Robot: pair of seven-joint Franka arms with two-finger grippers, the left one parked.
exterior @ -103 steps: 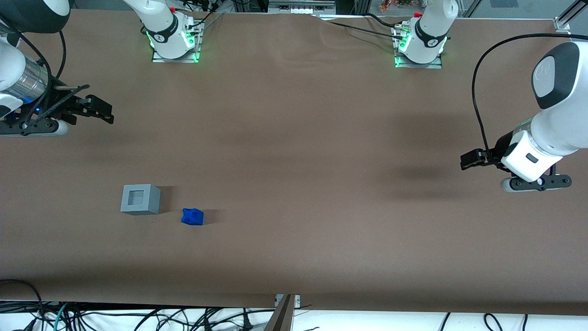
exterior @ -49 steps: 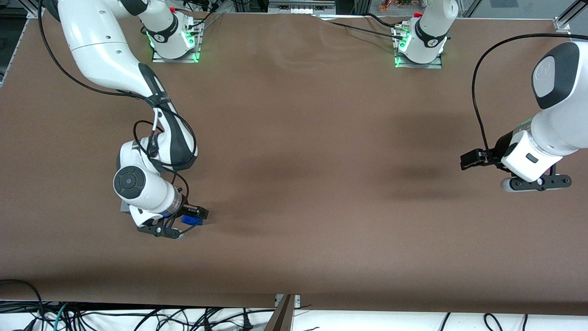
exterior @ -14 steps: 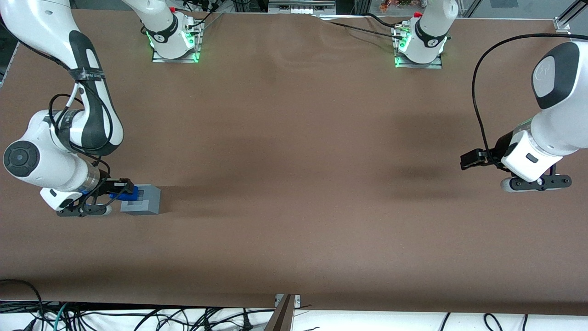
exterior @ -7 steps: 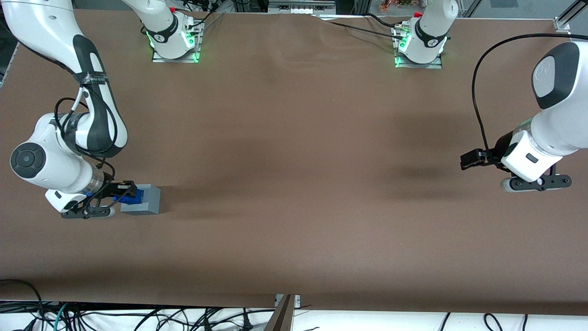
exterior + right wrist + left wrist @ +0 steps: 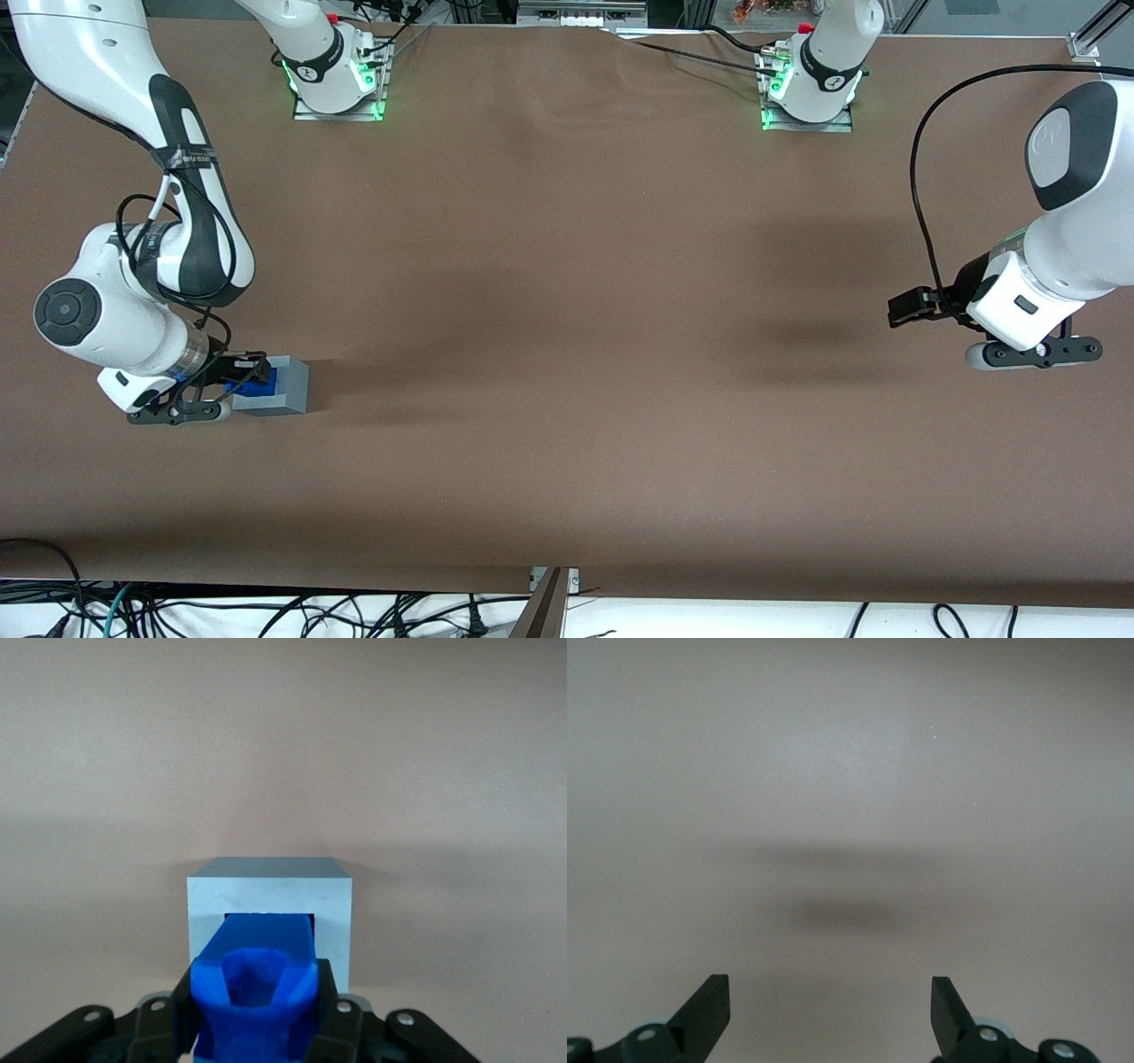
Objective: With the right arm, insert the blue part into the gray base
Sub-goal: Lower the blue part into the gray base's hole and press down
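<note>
The gray base (image 5: 285, 386) stands on the brown table toward the working arm's end. My right gripper (image 5: 249, 377) hovers over its top face, shut on the blue part (image 5: 255, 385). From the right wrist view, the blue part (image 5: 255, 988) is clamped between the two black fingers (image 5: 330, 1005), and its lower end reaches into the square recess of the gray base (image 5: 270, 893). How deep it sits in the recess is hidden by the part itself.
The two arm mounts (image 5: 337, 80) (image 5: 808, 89) with green lights stand at the table's edge farthest from the front camera. Cables hang below the table's near edge (image 5: 549, 580).
The right arm has carried the blue part from beside the base to over its recess. The base stayed put.
</note>
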